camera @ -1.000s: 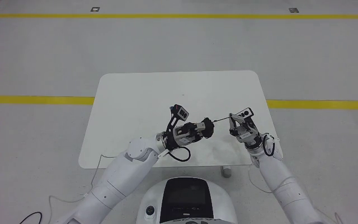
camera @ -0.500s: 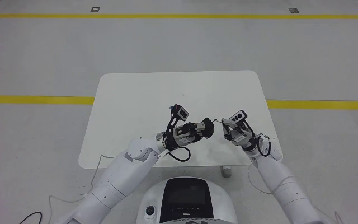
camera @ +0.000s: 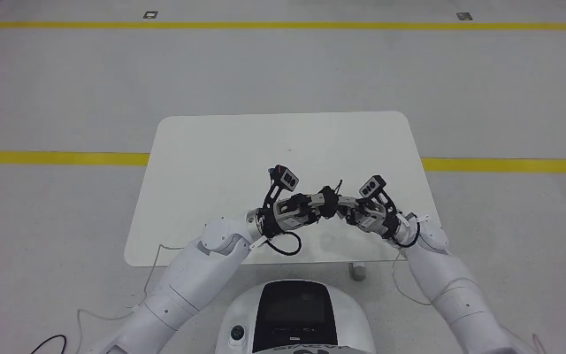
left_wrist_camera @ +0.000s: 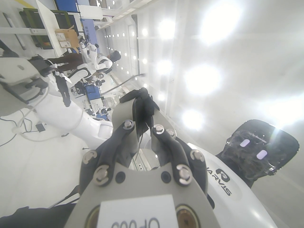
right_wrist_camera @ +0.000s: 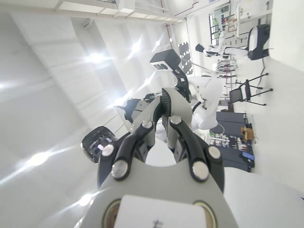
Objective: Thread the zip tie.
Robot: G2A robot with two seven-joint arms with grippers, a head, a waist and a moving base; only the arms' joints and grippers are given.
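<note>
The left gripper (camera: 325,205) is clamped on the black zip tie (left_wrist_camera: 124,82), held in the air above the table (camera: 265,150). The right gripper (camera: 347,212), just beside it, has its jaws pressed together, on the tail or not I cannot tell. Threading likely needs the tail lined up squarely with the head's slot, then fed slowly. Below: grey floor (camera: 283,71) with yellow lines (camera: 71,158), then the white table.

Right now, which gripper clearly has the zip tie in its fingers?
Left gripper: zip tie pinched between its fingers, strap poking past them. Right gripper: fingers shut, tie there unclear.
</note>
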